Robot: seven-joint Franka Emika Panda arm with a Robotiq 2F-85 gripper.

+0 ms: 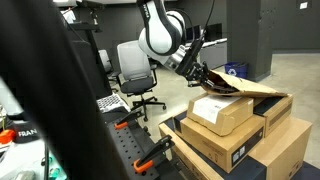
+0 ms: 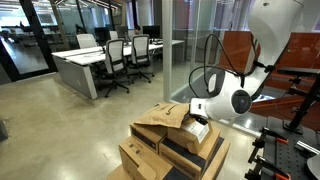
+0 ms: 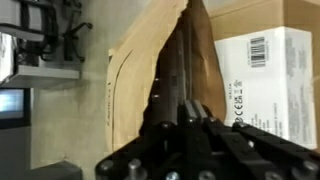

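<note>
Atop a stack of brown corrugated cardboard cartons (image 1: 232, 147), in both exterior views: black two-finger gripper (image 1: 200, 72) on a glossy white arm, reaching down at a slant. Jaws shut inside the open mouth of a flat brown kraft-paper mailer (image 1: 248, 88), matte and lightly creased, with one end lifted off the stack and the rest lying across the top. Seen from the wrist, gripper (image 3: 182, 100) as a dark ribbed wedge running up the middle, mailer (image 3: 135, 70) fanned out to the left of it, smooth and tan, a thin curved printed line near its left border.

Directly beneath and to the right of the mailer, touching it: pale rectangular cardboard carton (image 3: 265, 80) bearing a black barcode and lines of small print, too fine to read. Same pale carton (image 1: 222, 113) resting squarely on the larger brown ones.

Far behind the stack, grey mesh-backed office chair on castors (image 1: 135, 68); more chairs pulled up to long white desks (image 2: 85, 68) behind glass partitions. At the near left, black-and-orange bar clamps (image 1: 128, 121) and the white letters "FRAN" (image 1: 26, 132) on a dark surface, the rest cut off.
</note>
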